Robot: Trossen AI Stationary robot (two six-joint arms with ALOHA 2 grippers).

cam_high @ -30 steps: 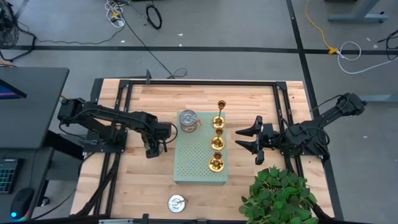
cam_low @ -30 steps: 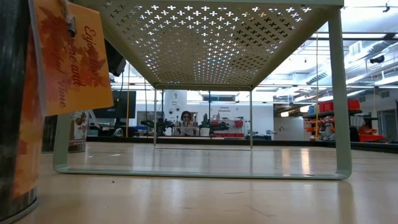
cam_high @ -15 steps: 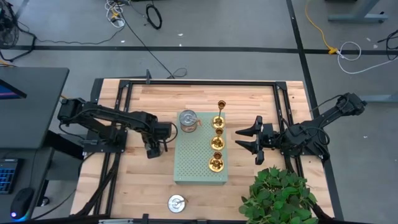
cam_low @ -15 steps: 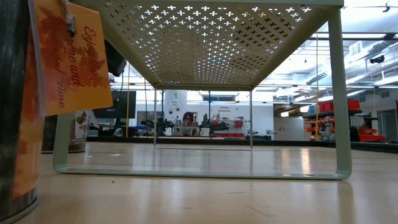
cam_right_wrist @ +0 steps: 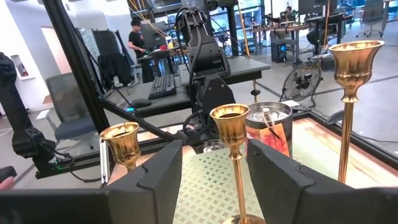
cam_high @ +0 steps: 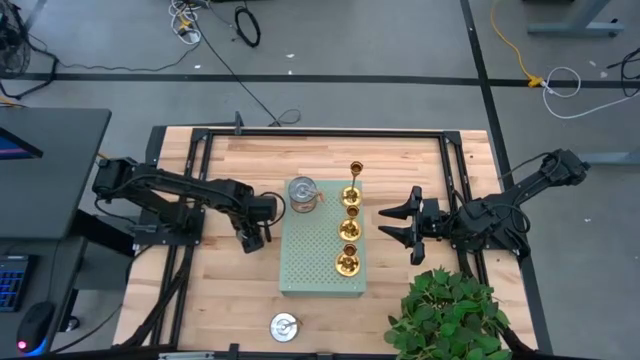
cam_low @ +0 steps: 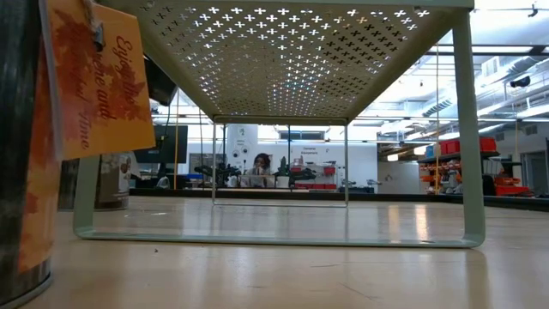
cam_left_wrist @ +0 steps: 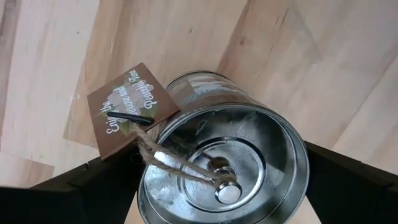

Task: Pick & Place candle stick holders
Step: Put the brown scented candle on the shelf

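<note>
Three gold holders stand in a row on the pale green board [cam_high: 310,262]: a tall one [cam_high: 353,182], a middle one [cam_high: 349,228] and a near one [cam_high: 347,263]. They also show in the right wrist view [cam_right_wrist: 231,124]. One silver holder [cam_high: 303,195] stands on the board's far left corner. Another silver holder [cam_high: 284,326] stands on the table near the front edge. My left gripper [cam_high: 254,238], just left of the board, is wide open around a third silver holder [cam_left_wrist: 221,168], which has a twine and a brown tag. My right gripper [cam_high: 398,225] is open and empty, right of the board. My left gripper has one finger [cam_left_wrist: 68,193] on each side of the silver holder's round side wall [cam_left_wrist: 301,155], coming from above. The holder stays upright, its lid up. I cannot tell whether its bottom rests on the table.
A potted green plant [cam_high: 450,315] stands at the near right corner, close to my right gripper. In the low view the front silver holder [cam_low: 19,172] with its orange tag [cam_low: 99,77] fills the left, in front of the board [cam_low: 300,51]. Black frame rails edge the table.
My left gripper has gone a little toward the table's right edge, closer to the green board, and has turned slightly. In the low view the silver holder between its fingers now shows beside the orange tag.
</note>
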